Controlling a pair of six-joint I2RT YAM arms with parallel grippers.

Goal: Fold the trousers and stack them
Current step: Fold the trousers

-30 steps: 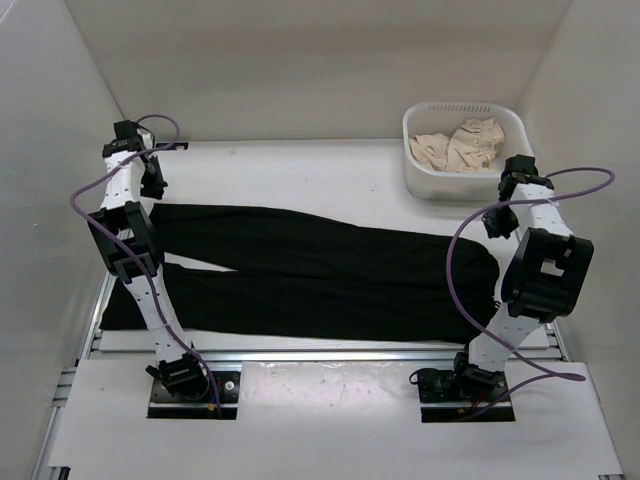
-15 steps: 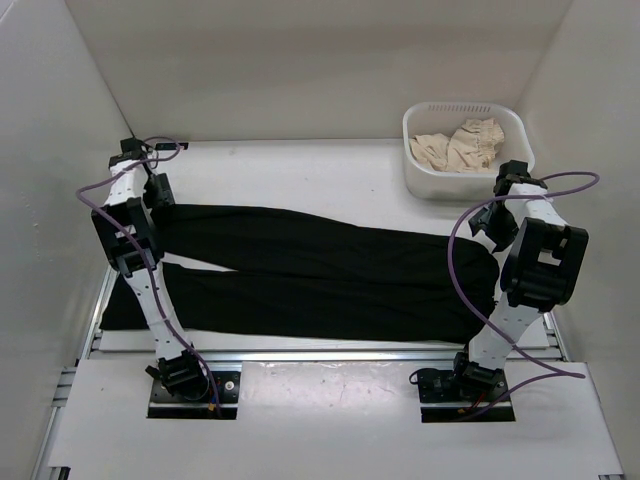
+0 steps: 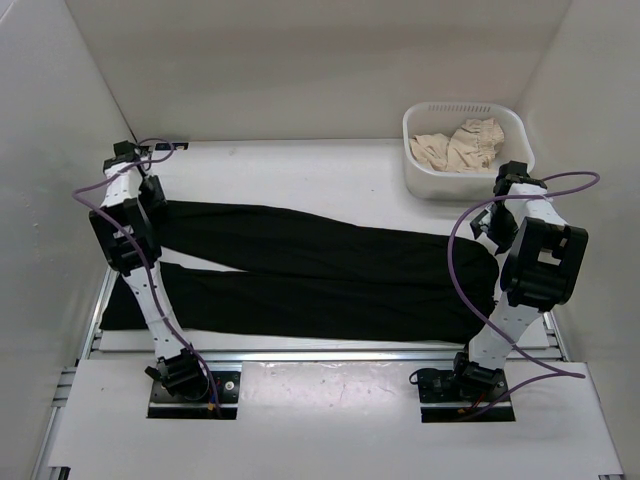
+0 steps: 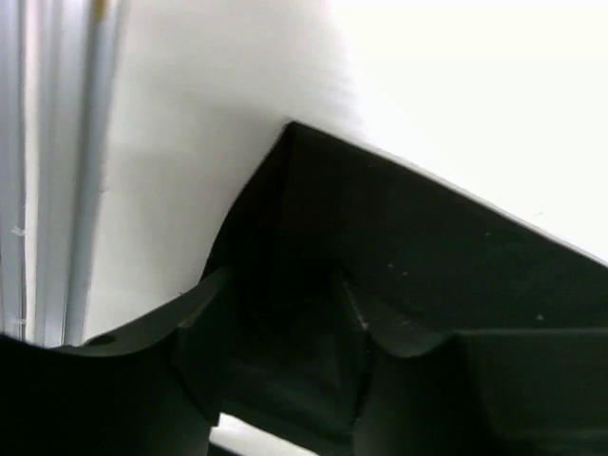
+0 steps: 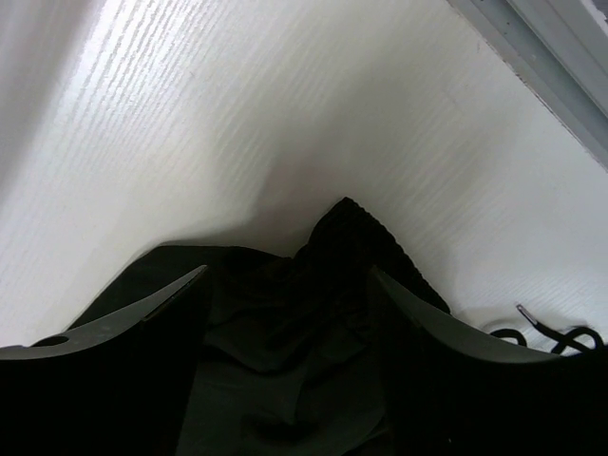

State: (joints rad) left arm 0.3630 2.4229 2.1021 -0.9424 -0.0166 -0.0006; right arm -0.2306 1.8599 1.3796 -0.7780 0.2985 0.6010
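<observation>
On the white table (image 3: 330, 165) the black trousers (image 3: 320, 270) lie flat from nine to three o'clock, left gripper (image 4: 283, 285) half open over a cuff (image 4: 313, 180) at ten, right gripper (image 5: 287, 271) wide over the waistband (image 5: 356, 237).

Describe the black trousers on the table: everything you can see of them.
The trousers are plain black, soft-looking fabric, spread flat and unfolded across the white table, waist to the right, both long legs running left and parting slightly at the hems. The right wrist view shows a ribbed waistband and a black drawstring. The right claw straddles the waist corner, the left claw the far leg's hem corner; both are open.
</observation>
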